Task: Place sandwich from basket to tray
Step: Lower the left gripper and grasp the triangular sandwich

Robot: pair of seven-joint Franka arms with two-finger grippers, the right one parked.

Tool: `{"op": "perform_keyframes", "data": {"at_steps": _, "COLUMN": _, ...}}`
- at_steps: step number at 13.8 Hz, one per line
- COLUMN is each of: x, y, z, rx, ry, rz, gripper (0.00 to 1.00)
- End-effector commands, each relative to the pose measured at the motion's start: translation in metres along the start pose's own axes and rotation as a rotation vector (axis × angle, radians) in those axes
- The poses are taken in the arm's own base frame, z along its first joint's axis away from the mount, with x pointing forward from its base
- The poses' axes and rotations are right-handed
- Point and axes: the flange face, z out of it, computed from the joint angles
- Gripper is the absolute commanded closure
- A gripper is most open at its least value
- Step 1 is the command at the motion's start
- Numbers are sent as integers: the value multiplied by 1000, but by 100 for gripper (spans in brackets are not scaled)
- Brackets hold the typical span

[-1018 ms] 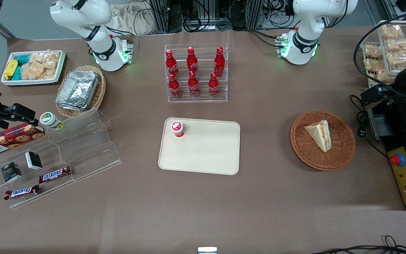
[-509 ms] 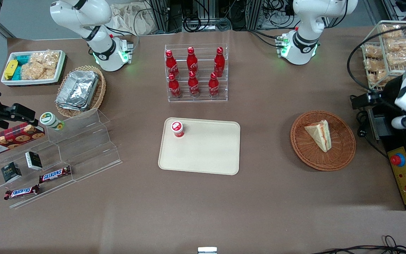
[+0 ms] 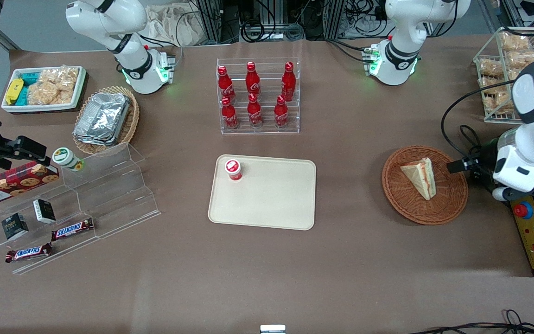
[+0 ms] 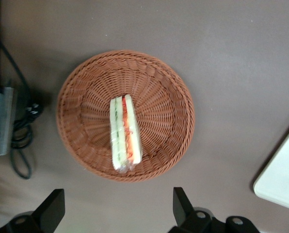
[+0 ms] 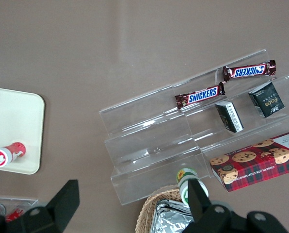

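Note:
The sandwich (image 3: 421, 176), a pale wedge with a red and green filling stripe, lies in the round reddish-brown wicker basket (image 3: 452, 204). In the left wrist view the sandwich (image 4: 125, 133) rests near the middle of the basket (image 4: 76, 111). My gripper (image 3: 473, 170) hovers just off the basket's rim, toward the working arm's end of the table. The gripper (image 4: 118, 213) is open, with only bare table between its black fingers (image 4: 182, 208). The cream tray (image 3: 271, 204) lies at mid-table, and a corner of the tray (image 4: 282, 179) shows in the wrist view.
A small red-capped bottle (image 3: 233, 169) lies on the tray's corner. A clear rack of red cola bottles (image 3: 257, 97) stands farther from the camera than the tray. A control box with a red button (image 3: 523, 210) and cables (image 3: 473, 139) sit beside the basket.
The left arm has swung in from the table's edge toward the basket, and its gripper now hovers by the rim. The sandwich, basket and tray have not moved.

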Motion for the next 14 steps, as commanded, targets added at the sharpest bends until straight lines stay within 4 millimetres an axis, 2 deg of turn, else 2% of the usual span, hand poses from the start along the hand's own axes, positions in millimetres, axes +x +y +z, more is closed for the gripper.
{"op": "perform_keyframes", "data": {"at_steps": 1, "x": -7, "y": -7, "z": 56, "rx": -37, "ry": 22, "rz": -61, "gripper": 0}}
{"op": "perform_keyframes", "data": {"at_steps": 4, "x": -12, "y": -12, "z": 124, "rx": -39, "ry": 31, "rz": -77, "gripper": 0}}
{"op": "perform_keyframes", "data": {"at_steps": 6, "x": -18, "y": -16, "z": 155, "rx": -32, "ry": 27, "rz": -81, "gripper": 0}}
{"op": "perform_keyframes", "data": {"at_steps": 9, "x": -21, "y": -19, "z": 183, "rx": -20, "ry": 6, "rz": -86, "gripper": 0}}
{"op": "perform_keyframes", "data": {"at_steps": 13, "x": -21, "y": -21, "z": 209, "rx": -19, "ry": 11, "rz": -92, "gripper": 0}}
{"op": "perform_keyframes", "data": {"at_steps": 14, "x": -21, "y": -21, "z": 214, "rx": -17, "ry": 10, "rz": -93, "gripper": 6}}
